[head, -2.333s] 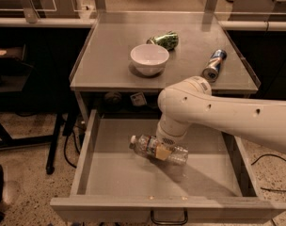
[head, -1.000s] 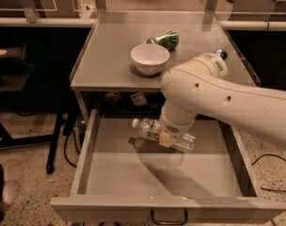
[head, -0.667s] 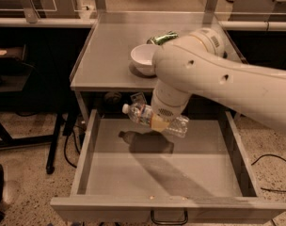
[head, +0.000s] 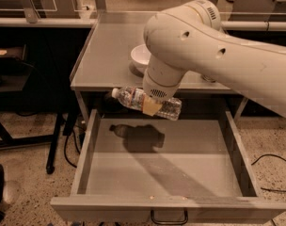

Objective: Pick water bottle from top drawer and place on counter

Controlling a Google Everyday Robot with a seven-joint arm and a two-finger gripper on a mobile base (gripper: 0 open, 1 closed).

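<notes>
The water bottle is a clear ribbed bottle with a white cap pointing left. It hangs level in the air above the open top drawer, just below the counter's front edge. My gripper is shut on the water bottle around its middle, under the big white arm. The drawer's flat bottom shows only the bottle's shadow. The counter lies behind and above the bottle.
A white bowl stands on the counter, partly hidden by the arm. The drawer's front panel has a dark wire handle. Dark furniture legs stand at the left of the cabinet. A cable lies on the floor at right.
The gripper has lifted the water bottle from the drawer bottom up and to the left, to the height of the counter's front edge. The arm now covers more of the counter.
</notes>
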